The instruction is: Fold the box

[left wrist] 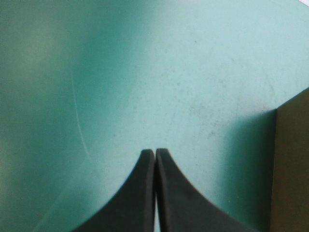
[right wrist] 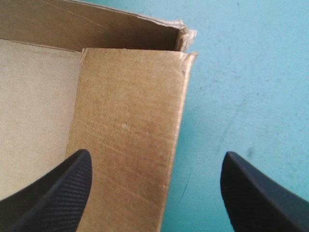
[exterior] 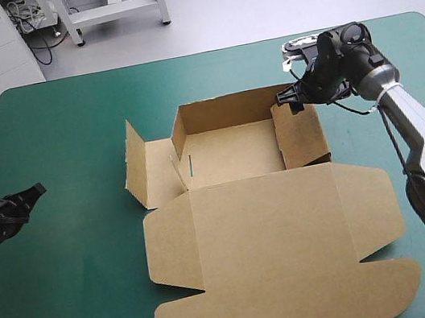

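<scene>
The box [exterior: 244, 202] sat at the middle of the table [exterior: 74, 256], a half-raised tray with its lid flat toward the near edge, as the right gripper [right wrist: 157, 155] hung released astride the right wall's far corner, while the left gripper [left wrist: 155, 152] rested clenched, empty, near the left edge.

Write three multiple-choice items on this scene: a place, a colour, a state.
1. The right arm's black two-finger gripper is at the brown cardboard box's: A far right corner; B flat lid; C left flap.
2. The table cover is: A red; B teal-green; C white.
3. The left arm's black gripper is: A shut, empty; B wide open; C shut on the box.
Key: 1A, the right wall stands between its open fingers; 2B, every view shows it; 3A, its fingers meet over bare cover.
</scene>
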Controlling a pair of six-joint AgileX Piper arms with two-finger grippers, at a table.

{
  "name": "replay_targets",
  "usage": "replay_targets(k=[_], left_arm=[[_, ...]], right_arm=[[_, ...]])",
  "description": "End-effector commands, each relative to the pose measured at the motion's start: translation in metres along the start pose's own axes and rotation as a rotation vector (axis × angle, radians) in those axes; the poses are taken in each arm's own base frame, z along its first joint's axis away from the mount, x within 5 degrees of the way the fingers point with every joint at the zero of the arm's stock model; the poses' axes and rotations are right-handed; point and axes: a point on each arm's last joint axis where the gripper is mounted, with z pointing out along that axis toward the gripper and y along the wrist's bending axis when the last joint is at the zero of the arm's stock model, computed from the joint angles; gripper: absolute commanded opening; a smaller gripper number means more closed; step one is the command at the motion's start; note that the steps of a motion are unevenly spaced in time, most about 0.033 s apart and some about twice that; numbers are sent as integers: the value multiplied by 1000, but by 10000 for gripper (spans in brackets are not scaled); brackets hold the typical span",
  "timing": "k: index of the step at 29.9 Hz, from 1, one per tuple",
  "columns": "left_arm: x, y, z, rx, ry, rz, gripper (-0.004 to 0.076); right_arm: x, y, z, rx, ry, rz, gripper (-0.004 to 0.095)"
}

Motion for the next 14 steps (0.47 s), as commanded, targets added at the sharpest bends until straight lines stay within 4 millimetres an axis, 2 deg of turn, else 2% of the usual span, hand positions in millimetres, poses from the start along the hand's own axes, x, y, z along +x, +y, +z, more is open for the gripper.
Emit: replay_targets(k=[1,5,14], left_arm=[[-12,-4,-9,8,-90,-28,-32],[-13,-4,-9,5,-98,-29,-32],[-14,-4,-9,5,-107,-34,-32]], right_arm=[[-7,-4,-50,37,-97,-12,699],[-12,-6,-78,51,-164,-13,699],[2,-5,-130,24,-274,18,698]])
